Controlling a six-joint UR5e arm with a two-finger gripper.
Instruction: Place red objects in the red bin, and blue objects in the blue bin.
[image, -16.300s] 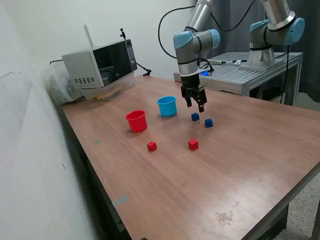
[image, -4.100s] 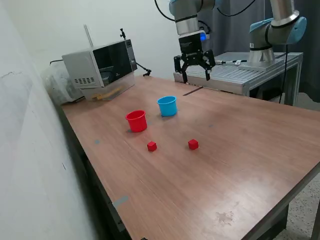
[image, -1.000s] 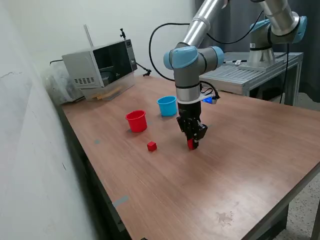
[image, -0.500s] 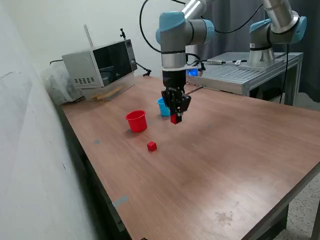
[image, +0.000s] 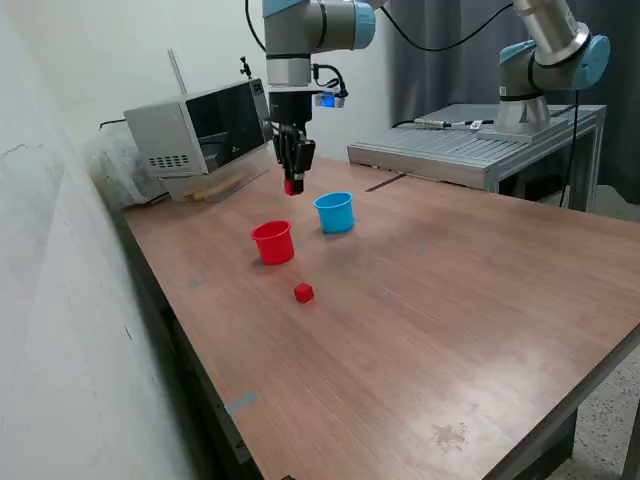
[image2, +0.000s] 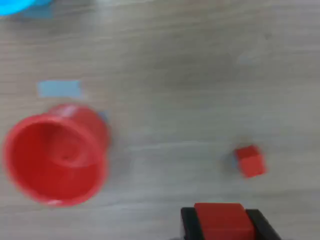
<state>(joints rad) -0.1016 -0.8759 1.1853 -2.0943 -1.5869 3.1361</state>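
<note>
A red cube (image: 292, 186) has been lifted off the counter (image: 480, 300) and carried upward and across within the last second; it is now held high in the air, pinched between the closed fingers of the gripper (image: 292, 181). In the wrist view the same cube (image2: 224, 221) is seen clamped between the two dark fingers. Half a second ago the gripper hung just in front of the blue cup; it now stands well above the counter, with the red cup (image: 272, 242) below it and slightly off to one side. From this it is judged that the carry to the red cup is nearly done and that a small correction is left before release.

The other red cube (image: 304, 292) lies on the counter, below the gripper and apart from the red cup on its near side; it is also seen in the wrist view (image2: 249, 161).

In the wrist view the red cup (image2: 55, 161) is looked into from above and nothing is seen inside it. The blue cup (image: 335, 212) stands beside the red cup, also below the gripper. No blue cubes are seen on the counter; whether they lie inside the blue cup cannot be told, since its inside is hidden.
</note>
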